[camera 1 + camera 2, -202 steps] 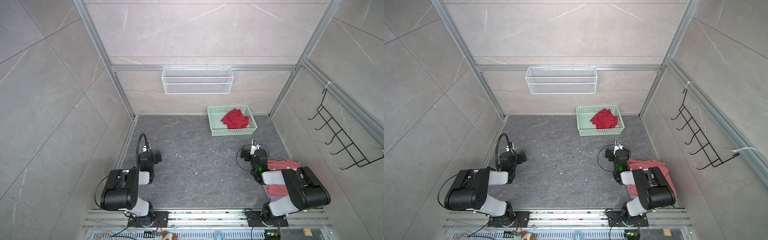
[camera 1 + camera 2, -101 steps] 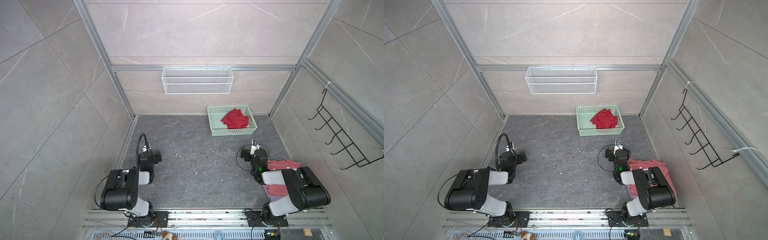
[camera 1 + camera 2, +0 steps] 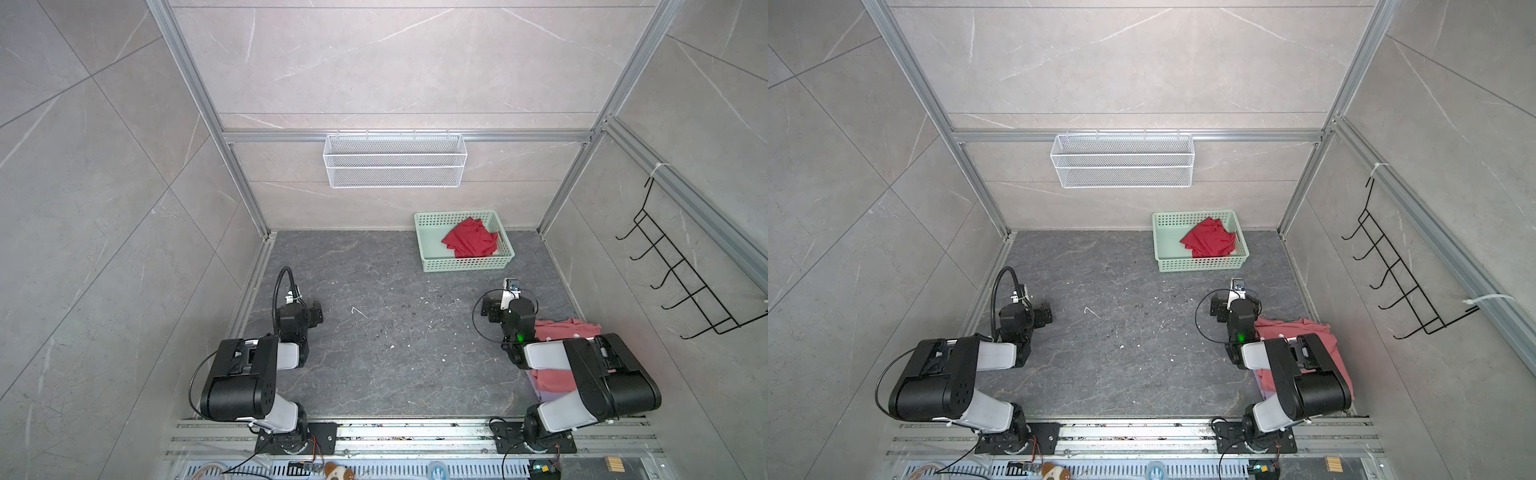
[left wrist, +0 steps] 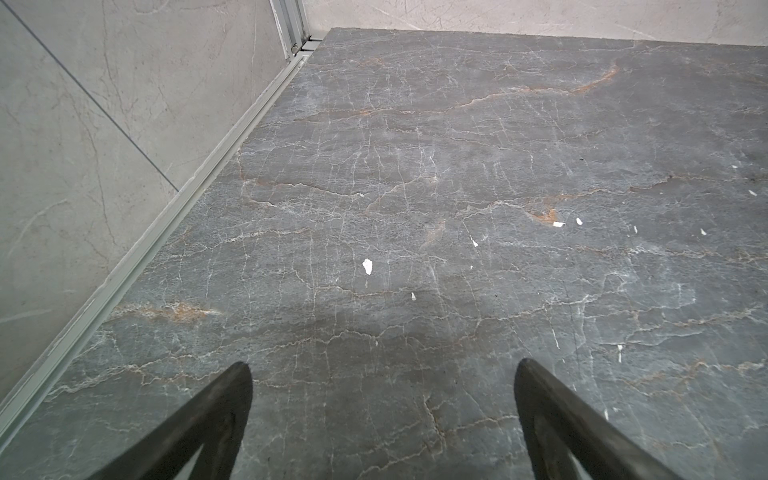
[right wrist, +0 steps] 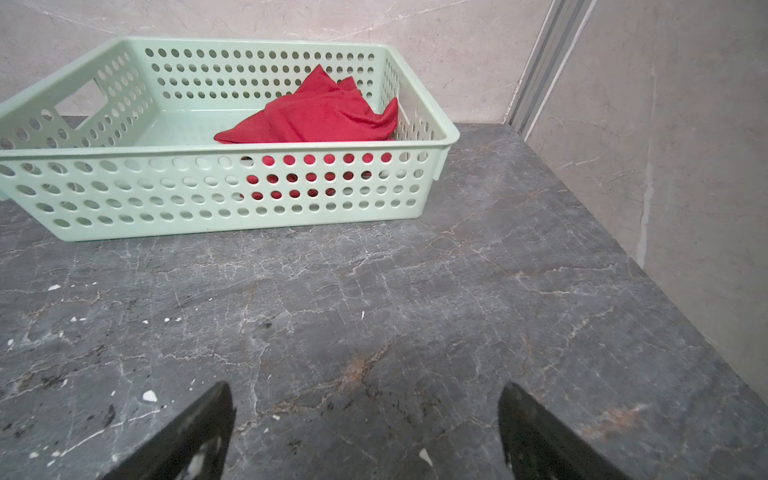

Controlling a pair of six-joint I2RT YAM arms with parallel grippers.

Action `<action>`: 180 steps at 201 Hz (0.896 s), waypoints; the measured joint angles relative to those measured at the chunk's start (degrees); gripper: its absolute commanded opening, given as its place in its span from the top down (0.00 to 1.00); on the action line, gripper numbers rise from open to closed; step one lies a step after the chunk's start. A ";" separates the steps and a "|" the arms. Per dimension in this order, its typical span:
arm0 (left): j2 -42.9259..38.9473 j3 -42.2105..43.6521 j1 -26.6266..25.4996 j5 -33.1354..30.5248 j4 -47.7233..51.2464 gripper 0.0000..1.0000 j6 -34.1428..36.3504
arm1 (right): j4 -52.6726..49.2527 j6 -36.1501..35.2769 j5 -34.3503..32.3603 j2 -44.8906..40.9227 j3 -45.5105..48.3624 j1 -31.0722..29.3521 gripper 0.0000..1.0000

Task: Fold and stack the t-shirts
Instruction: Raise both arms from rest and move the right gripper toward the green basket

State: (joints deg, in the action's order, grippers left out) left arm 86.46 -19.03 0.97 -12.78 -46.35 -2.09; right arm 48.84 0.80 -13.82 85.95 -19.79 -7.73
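Red t-shirt (image 5: 316, 114) is seen bunched in basket (image 5: 208, 199) ahead of right hand (image 5: 365, 390); it & left hand (image 4: 382, 370) are spread wide.

The red t-shirt (image 5: 316, 112) is very bright. The basket (image 5: 208, 195) is light green with rows of round holes. The table (image 4: 415, 166) is dark grey with thin white and orange-brown lines and tiny white specks. The pink t-shirt (image 3: 1304, 328) is a soft salmon colour. The cloth strip (image 3: 543, 394) under it looks light purple, maybe. The wire shelf (image 3: 395, 166) is white, the hook rack (image 3: 681, 286) black.
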 measured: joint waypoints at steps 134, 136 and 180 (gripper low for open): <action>-23.78 -22.03 -26.21 11.78 41.62 0.00 -36.33 | -42.47 31.95 23.32 -21.68 -18.86 -23.80 0.00; -23.71 -21.97 -26.95 11.78 41.59 0.00 -37.03 | -42.32 32.57 23.30 -21.68 -18.64 -24.20 0.01; -22.49 -21.53 -41.51 9.18 41.33 0.00 -46.88 | -40.79 41.13 22.69 -22.80 -16.26 -32.06 0.00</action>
State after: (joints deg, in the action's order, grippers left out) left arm 63.96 -40.56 -40.53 -3.60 -5.02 -48.97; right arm 8.05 41.93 8.86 63.16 -36.05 -39.79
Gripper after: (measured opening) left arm 0.999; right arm 0.993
